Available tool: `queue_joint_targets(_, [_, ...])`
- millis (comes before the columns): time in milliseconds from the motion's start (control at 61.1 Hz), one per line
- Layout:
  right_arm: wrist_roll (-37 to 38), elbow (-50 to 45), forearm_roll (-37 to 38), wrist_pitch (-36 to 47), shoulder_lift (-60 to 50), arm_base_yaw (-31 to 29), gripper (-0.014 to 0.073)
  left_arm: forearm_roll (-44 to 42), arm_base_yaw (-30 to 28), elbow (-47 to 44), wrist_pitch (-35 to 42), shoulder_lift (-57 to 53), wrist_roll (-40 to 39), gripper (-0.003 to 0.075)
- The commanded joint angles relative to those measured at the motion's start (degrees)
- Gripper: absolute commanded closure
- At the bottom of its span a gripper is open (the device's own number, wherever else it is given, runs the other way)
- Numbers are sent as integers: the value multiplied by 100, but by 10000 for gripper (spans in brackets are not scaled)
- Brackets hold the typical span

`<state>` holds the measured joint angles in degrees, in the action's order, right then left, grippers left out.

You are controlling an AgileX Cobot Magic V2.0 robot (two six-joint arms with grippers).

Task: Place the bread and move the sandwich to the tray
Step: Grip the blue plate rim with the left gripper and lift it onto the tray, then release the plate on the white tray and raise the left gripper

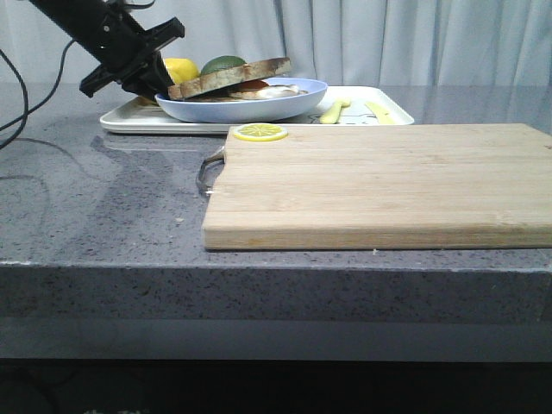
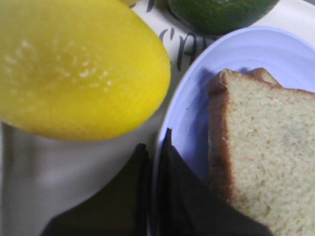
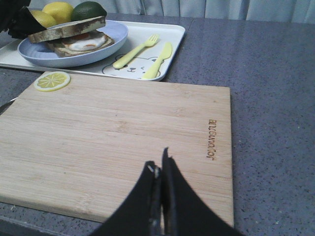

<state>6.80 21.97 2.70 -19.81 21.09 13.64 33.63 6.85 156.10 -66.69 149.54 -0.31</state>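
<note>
The sandwich [image 1: 272, 90] lies on a round blue plate [image 1: 259, 108]: a lower slice with fried egg [image 3: 83, 42], and the bread [image 1: 228, 78] tilted on top, also in the left wrist view [image 2: 266, 147]. The plate is over the cream tray [image 1: 138, 122] at the back left; I cannot tell whether it rests on it. My left gripper [image 1: 155, 86] is shut on the plate's left rim [image 2: 197, 108], one finger on each side [image 2: 155, 140]. My right gripper [image 3: 158, 162] is shut and empty above the wooden cutting board [image 3: 123, 132].
A lemon [image 1: 181, 69] and a green fruit [image 1: 222, 64] sit on the tray behind the plate. A yellow fork [image 3: 135, 51] and knife [image 3: 158, 61] lie on the tray's right part. A lemon slice [image 1: 260, 133] lies on the board's far left corner.
</note>
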Motion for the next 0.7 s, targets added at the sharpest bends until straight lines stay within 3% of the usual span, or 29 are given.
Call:
queue_joint_targets(0, [-4,146,-14,431,29,-31,654,340,21,203,585,-423,83,734])
queue_joint_targets(115, [-4,146,-14,431,29,-31,654,385,21,203,768,-413,184,668])
queue_joint_targets(360, [-4,146,-14,431,34,-31,654,458,0,268,494,-402,235,395])
queue_joint_targets(590, [-4,146,-14,431,34,-31,654,458,-109,879,-142,-402,235,389])
queue_joint_targets(688, [-4,146,-14,431,34,-31,654,435,-132,1223,-510,-402,235,437])
